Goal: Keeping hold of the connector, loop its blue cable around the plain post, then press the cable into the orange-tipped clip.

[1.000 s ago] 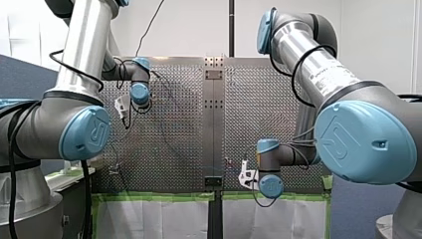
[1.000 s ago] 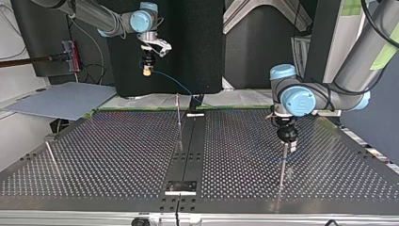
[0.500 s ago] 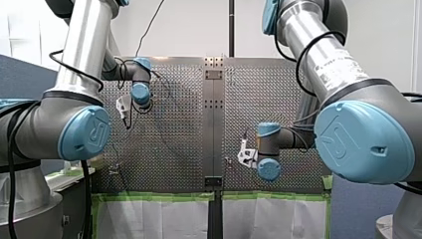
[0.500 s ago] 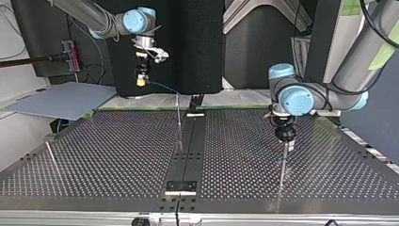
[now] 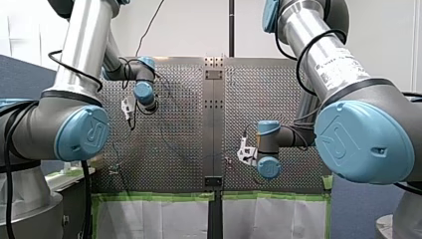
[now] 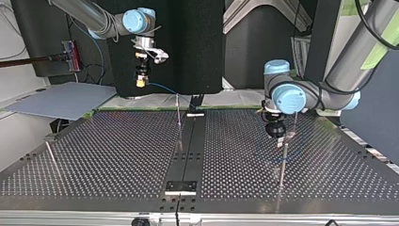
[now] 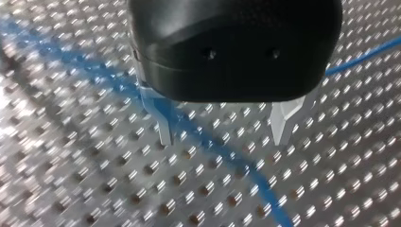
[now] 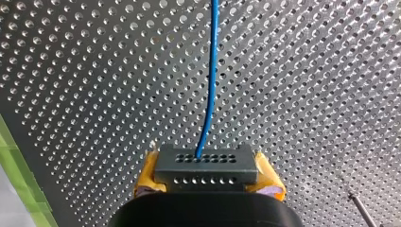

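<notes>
Right gripper point(image 8: 210, 174), yellow pads point(image 8: 149, 178) clamped on the dark connector point(image 8: 206, 163), which it holds raised well above the perforated table point(image 8: 94, 71); the blue cable point(image 8: 211, 71) leaves the connector's face and runs away over the table. Left gripper point(image 7: 224, 130), far down the cable from the connector, hangs with metal fingers point(image 7: 164, 127) spread over it, near a thin post point(image 6: 282, 162). Judged best: sweep the connector wide around the post, cable low and lightly taut, grip unslackened; the orange-tipped clip cannot be made out
</notes>
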You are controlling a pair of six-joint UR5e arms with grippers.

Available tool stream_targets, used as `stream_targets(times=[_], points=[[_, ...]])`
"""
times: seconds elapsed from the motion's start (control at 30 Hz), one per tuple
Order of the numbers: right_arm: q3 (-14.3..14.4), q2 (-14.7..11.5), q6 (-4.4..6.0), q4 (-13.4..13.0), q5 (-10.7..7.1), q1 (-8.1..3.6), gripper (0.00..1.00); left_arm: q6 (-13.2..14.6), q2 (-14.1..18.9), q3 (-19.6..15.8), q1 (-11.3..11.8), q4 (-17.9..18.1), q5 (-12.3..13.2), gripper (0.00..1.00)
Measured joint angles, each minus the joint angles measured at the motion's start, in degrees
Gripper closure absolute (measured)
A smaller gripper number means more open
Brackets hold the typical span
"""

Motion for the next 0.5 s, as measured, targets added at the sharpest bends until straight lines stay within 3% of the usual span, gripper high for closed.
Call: stream_targets(times=[0.33, 0.5], points=[[0.0, 0.0, 0.04, 0.1, -0.09, 0.00, 1.00, 2.6, 3.1, -3.7, -2.0, -4.7, -1.2, 0.00], [0.0, 0.0, 0.08, 0.2, -0.09, 0.00, 1.00, 3.2, 5.7, -6.2, -2.3, -7.4, -3.3, 0.00]])
